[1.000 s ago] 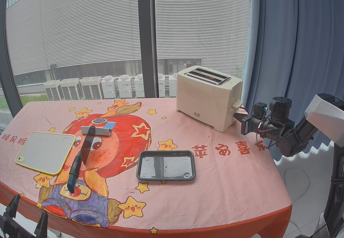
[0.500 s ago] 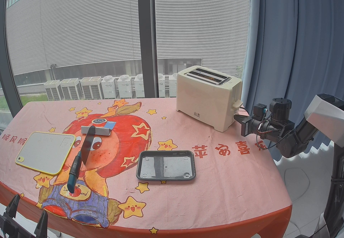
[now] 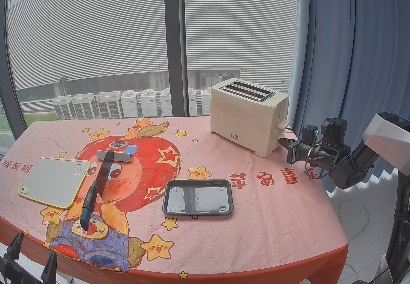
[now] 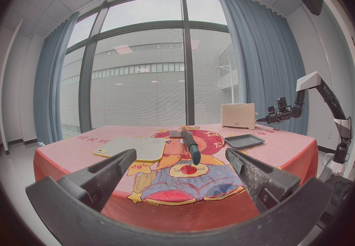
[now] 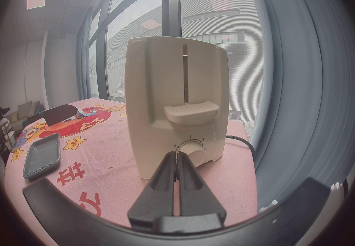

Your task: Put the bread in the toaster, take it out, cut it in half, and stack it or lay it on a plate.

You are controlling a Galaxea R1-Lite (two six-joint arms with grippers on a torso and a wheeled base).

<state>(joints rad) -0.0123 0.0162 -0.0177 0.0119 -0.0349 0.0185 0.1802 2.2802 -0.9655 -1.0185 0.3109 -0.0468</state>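
Indoors, a pink cartoon-clothed desk (image 3: 265, 212) stands before a tall window (image 3: 85, 32) and blue curtains (image 3: 354, 41); the toaster (image 3: 250, 116) sits far right, right end effector (image 3: 282, 141) pressed together beside it, left end effector (image 4: 180, 152) spread.

— What's my right arm (image 3: 354, 161) look like from the head camera?
— I see black cylindrical joints, thin wires (image 3: 314, 165) looped at the wrist, and an angular silver-white shell (image 3: 386, 135) above.
— And the grippers?
— Right gripper (image 5: 176, 154) and left gripper (image 4: 181, 152) are both matt black. The fingers (image 4: 103, 178) are rough wedges, each with a round fastener.
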